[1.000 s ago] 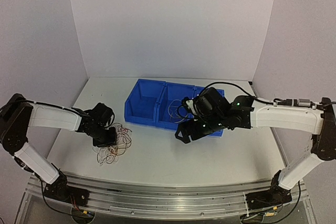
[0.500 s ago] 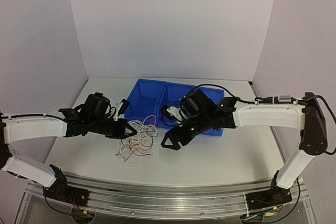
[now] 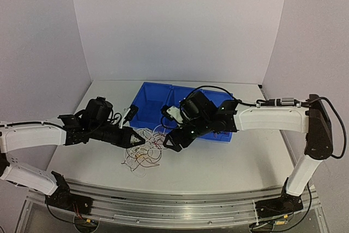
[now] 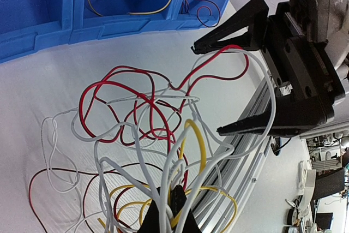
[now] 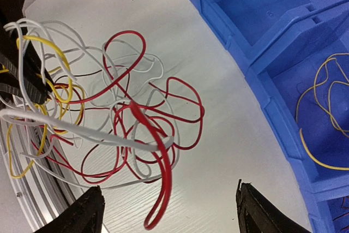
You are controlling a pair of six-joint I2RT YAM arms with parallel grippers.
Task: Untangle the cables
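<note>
Cables [image 3: 148, 147], a loose snarl of white, red and yellow loops, sit on the tabletop [image 3: 234, 159] just in front of the blue bin [image 3: 150, 105], between the two arms. On the left, the left gripper [image 3: 140, 141] has its fingers pressed together on a bunch of strands at the snarl's left edge. Seen from its wrist, white and yellow strands fan out of the pinch, though exactly which ones are clamped is hard to make out. The tangle spreads rightward from there, partly lifted off the surface and partly lying flat.

At its right edge the right gripper [image 3: 170, 143] hovers with its fingers spread wide. A red loop and a white loop arch up into the gap between them, and I cannot tell whether they touch either finger. Farther right, inside the bin, yellow strands lie in one compartment and a dark red one in the end compartment, partly cut off by the rim. From overhead the strands are too fine to follow singly.
</note>
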